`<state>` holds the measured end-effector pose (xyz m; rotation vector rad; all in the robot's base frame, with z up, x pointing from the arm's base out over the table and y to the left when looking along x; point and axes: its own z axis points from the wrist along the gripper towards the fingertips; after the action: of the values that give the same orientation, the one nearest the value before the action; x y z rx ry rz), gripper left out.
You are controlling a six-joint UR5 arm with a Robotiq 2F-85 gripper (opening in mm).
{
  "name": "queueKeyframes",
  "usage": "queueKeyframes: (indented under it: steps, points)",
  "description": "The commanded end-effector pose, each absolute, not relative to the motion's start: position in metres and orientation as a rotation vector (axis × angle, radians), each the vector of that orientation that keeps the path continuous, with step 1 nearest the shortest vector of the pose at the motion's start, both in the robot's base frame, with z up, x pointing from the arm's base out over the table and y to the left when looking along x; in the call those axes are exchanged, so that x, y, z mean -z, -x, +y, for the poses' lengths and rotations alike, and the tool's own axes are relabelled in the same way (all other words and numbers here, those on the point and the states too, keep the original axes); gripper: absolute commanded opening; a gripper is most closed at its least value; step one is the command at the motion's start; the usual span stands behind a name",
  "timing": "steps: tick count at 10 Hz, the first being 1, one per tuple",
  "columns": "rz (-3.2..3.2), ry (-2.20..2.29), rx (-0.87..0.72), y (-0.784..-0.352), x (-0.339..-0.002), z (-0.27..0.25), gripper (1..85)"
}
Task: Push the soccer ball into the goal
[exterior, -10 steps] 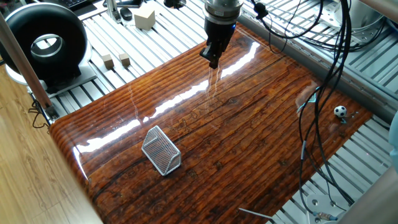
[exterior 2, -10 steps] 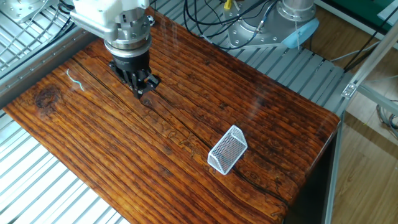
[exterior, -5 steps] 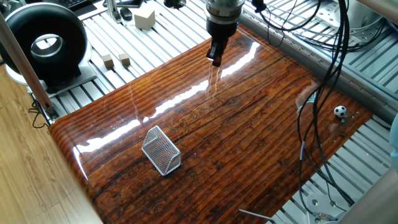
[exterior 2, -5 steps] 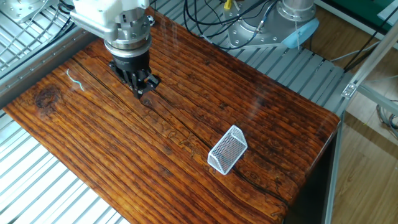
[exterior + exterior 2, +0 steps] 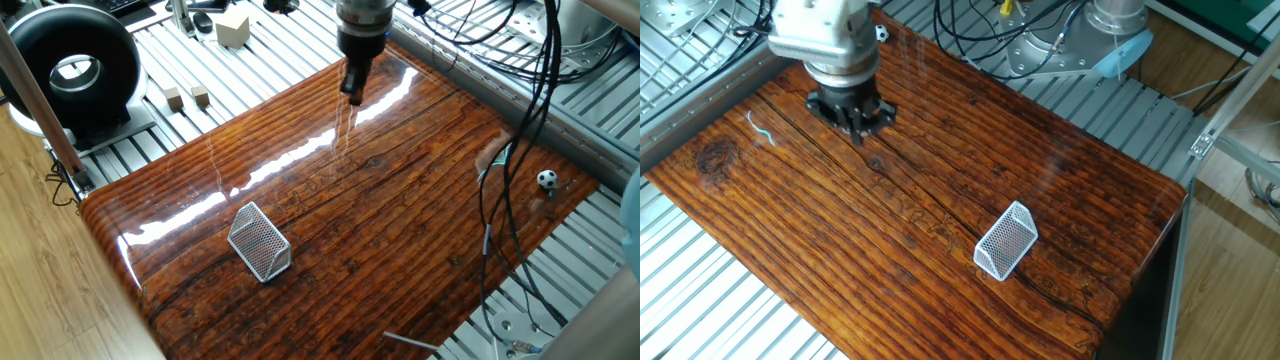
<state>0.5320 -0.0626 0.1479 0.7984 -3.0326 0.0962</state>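
Gleaming wooden board [image 5: 400, 220] on slatted table [image 5: 260, 60]

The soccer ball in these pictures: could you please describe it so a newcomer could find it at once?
Start from the glossy wooden board and follow it to the corner farthest from the black ring-shaped device. There, past the hanging black cables, the soccer ball sits at the board's edge. It is tiny, round and white with black patches, unlike the pale wooden cubes across the table.
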Motion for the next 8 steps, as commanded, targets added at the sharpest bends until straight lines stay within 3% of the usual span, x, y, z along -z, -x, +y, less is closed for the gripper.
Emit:
queueKeyframes:
  steps: [1, 5, 8]
  points:
    - [-2.983, -0.755, -0.09, -0.505, -0.153, -0.102, 1.0]
    - [-2.987, -0.785, 0.004, -0.469, -0.122, -0.154, 1.0]
    - [-2.984, -0.739, -0.043, -0.441, -0.101, -0.195, 1.0]
